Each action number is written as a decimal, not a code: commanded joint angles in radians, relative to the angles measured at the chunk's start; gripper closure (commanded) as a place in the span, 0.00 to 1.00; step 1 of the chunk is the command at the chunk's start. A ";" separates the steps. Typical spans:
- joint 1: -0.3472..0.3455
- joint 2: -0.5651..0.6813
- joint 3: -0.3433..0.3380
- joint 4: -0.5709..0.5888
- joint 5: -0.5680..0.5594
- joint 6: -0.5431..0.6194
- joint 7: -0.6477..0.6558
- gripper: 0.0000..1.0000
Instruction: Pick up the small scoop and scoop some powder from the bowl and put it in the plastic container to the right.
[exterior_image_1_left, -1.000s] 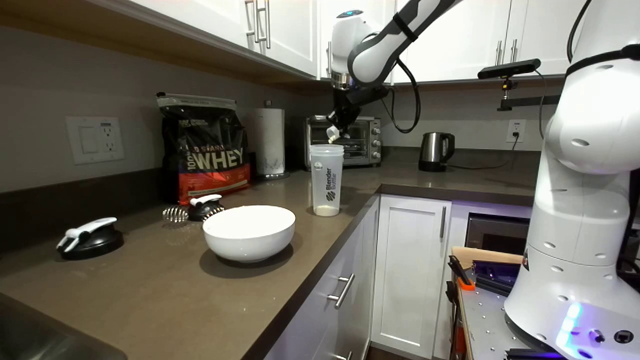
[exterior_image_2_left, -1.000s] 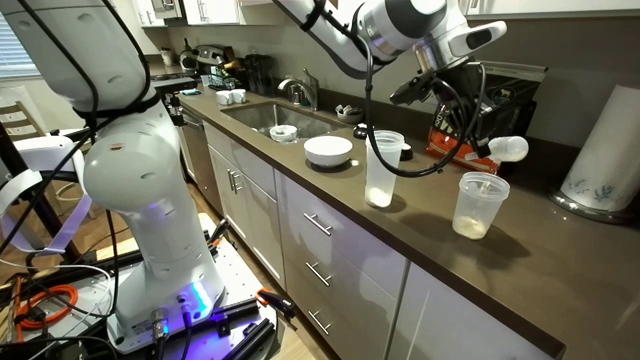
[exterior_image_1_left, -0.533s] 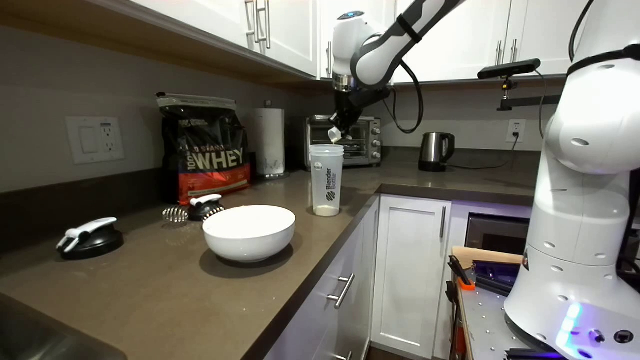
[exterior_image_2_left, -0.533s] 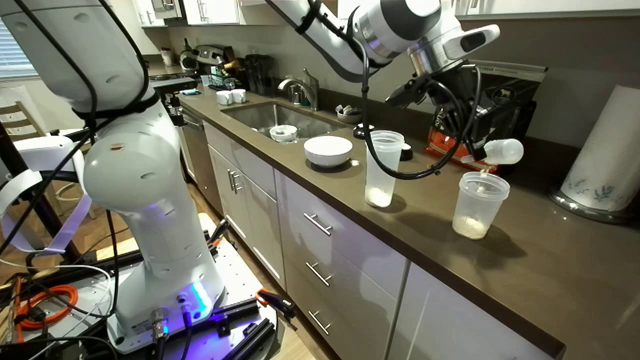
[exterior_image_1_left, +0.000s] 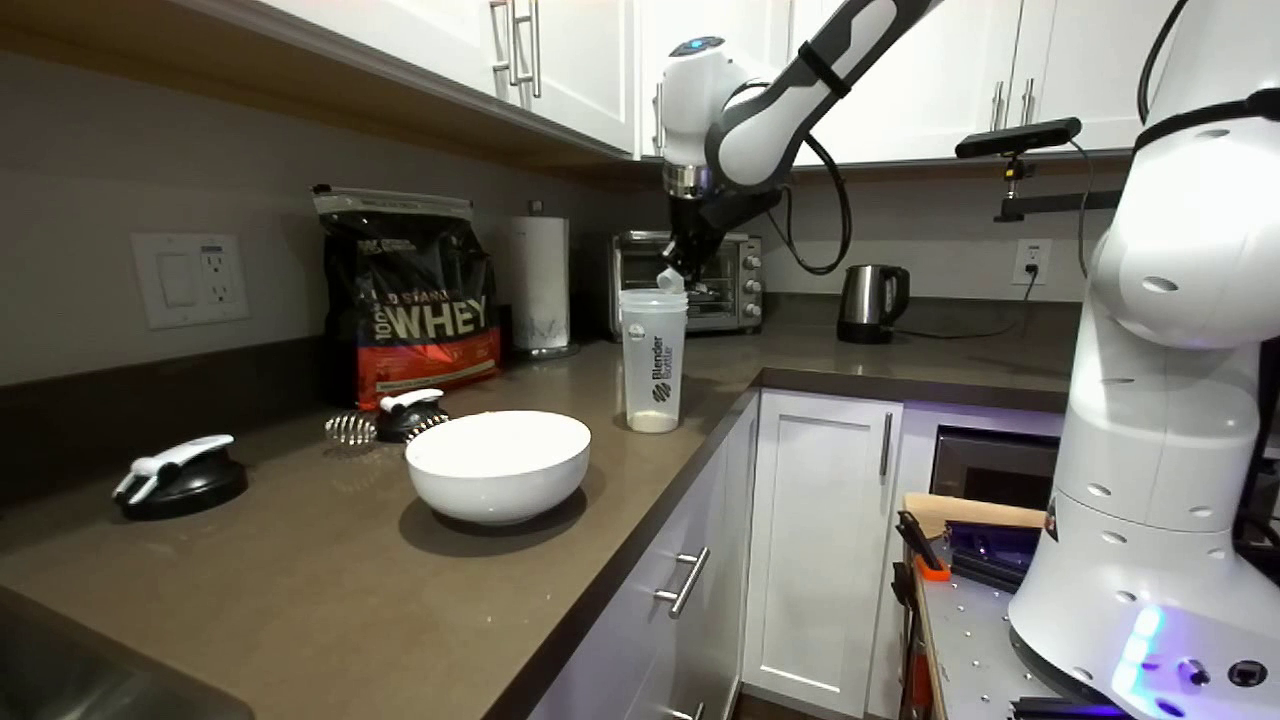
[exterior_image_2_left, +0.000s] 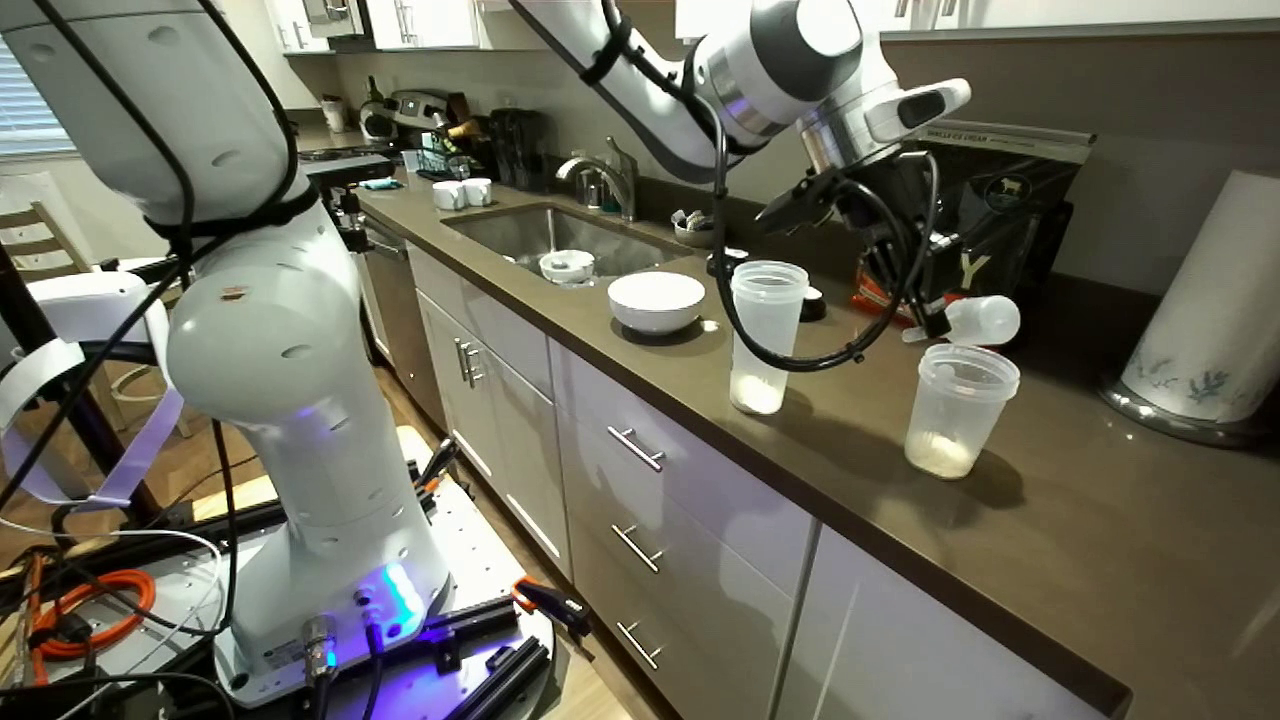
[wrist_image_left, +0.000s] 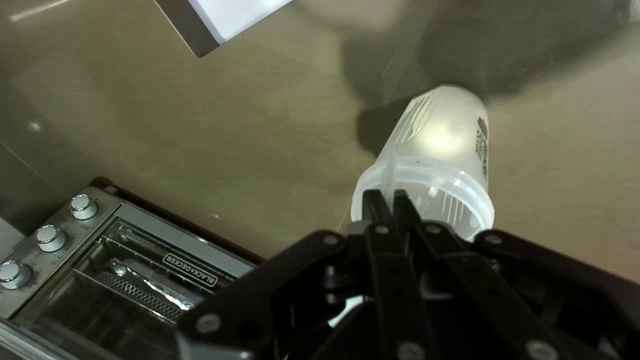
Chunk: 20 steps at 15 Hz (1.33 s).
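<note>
Scoop (exterior_image_2_left: 984, 320) gripped in the hand (wrist_image_left: 386, 195), brown counter (exterior_image_1_left: 350, 590) below, white cabinets (exterior_image_1_left: 820, 560), steel kettle (exterior_image_1_left: 864, 298)

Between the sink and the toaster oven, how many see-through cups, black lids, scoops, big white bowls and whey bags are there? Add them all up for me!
See-through cups: 2
Black lids: 2
Scoop: 1, held up by the end effector
Big white bowl: 1
Whey bag: 1
Total: 7

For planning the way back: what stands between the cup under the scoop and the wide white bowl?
Another plastic cup with powder inside, seen in an exterior view.
</note>
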<state>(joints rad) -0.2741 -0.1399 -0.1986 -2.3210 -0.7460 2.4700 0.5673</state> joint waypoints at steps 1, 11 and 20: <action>-0.007 -0.004 0.014 -0.016 -0.059 0.014 0.048 0.97; 0.002 -0.013 0.021 -0.043 -0.105 0.009 0.077 0.97; 0.003 -0.057 0.010 -0.017 0.078 -0.007 0.026 0.97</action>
<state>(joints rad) -0.2716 -0.1664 -0.1820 -2.3424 -0.7345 2.4700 0.6167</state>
